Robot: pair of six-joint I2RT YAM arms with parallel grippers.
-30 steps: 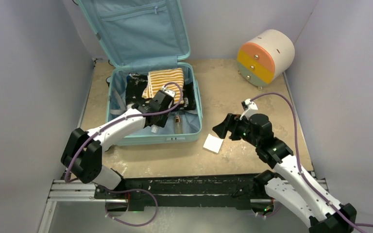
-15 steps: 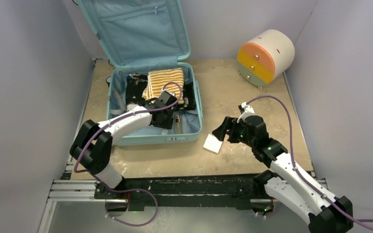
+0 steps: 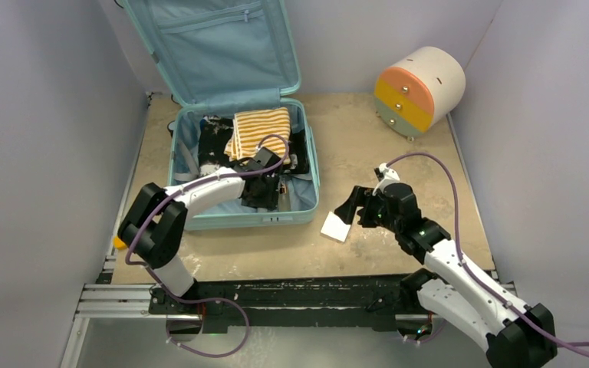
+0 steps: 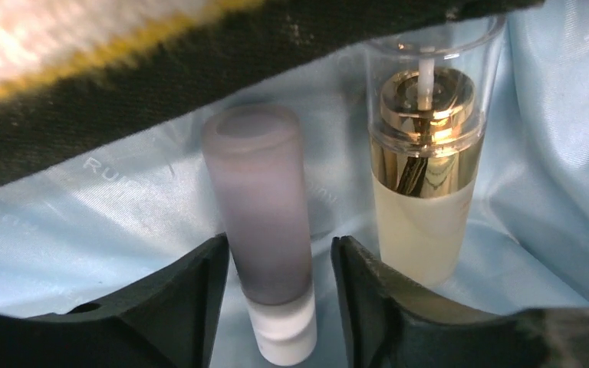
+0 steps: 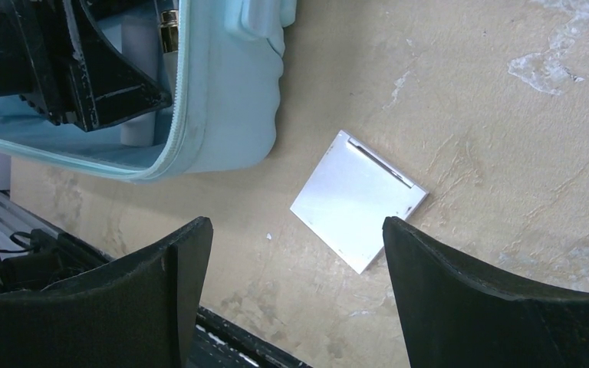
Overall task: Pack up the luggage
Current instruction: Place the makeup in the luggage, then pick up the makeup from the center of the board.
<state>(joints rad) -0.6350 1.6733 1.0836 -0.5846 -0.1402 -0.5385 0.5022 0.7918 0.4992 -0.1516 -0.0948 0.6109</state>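
Sandy tabletop (image 3: 368, 138): inside the luggage (image 3: 239, 220), left gripper (image 4: 280, 257) has just slackened off the frosted tube (image 4: 261, 207) — deposited, I judge; right gripper (image 5: 295, 238) gapes above the white compact (image 5: 357, 199).

I'd call this a robotics lab test cell, not anyone's home. Plain pale panels (image 3: 38, 115) box in a scuffed beige worktop (image 3: 353, 138) on the left, back and right of the frame. A bare aluminium rail (image 3: 115, 300) runs along the bottom edge. Two white-and-black robot arms rise beside it, the left arm (image 3: 199, 188) and the right arm (image 3: 468, 280), with purple cables (image 3: 428, 153) looping off them. The only homely things are the luggage (image 3: 222, 46) at upper left and a round drawer unit (image 3: 418, 88) at upper right, set out like props.
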